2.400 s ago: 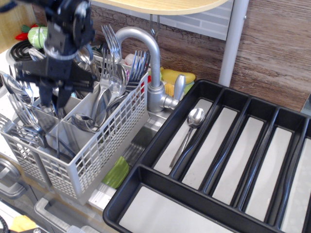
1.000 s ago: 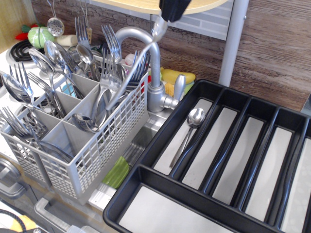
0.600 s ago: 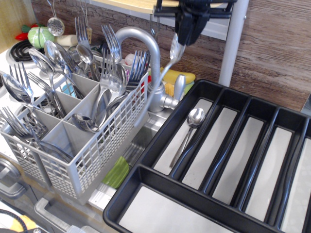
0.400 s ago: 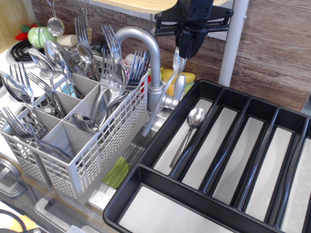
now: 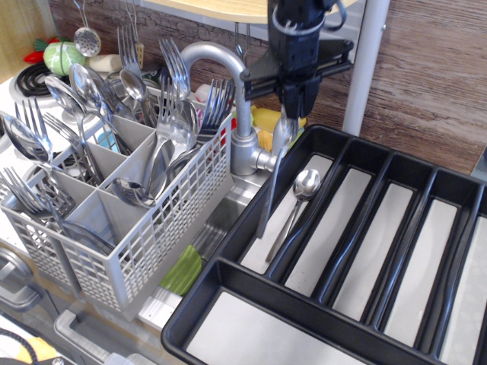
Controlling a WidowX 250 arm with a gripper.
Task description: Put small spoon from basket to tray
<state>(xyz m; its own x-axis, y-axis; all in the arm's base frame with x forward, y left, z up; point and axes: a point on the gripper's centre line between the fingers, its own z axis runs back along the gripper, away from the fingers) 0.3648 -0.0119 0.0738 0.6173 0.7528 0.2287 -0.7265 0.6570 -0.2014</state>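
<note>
My gripper [image 5: 290, 112] hangs over the left end of the black tray [image 5: 358, 251] and is shut on the bowl end of a small spoon [image 5: 270, 182]. The spoon hangs handle-down, its tip just above the tray's leftmost long compartment. Another small spoon [image 5: 298, 199] lies flat in that same compartment, just right of the hanging one. The grey lattice basket [image 5: 144, 236] stands to the left, full of upright forks and spoons.
A chrome tap [image 5: 232, 91] rises between basket and tray, close to the left of my gripper. A grey post [image 5: 364, 65] stands behind the tray. Yellow and green toys [image 5: 266, 122] lie behind the tap. A stove burner [image 5: 27, 76] is at far left.
My gripper left the basket holding the small spoon, crossed right past the tap and came down. The spoon now hangs over the tray's leftmost compartment.
</note>
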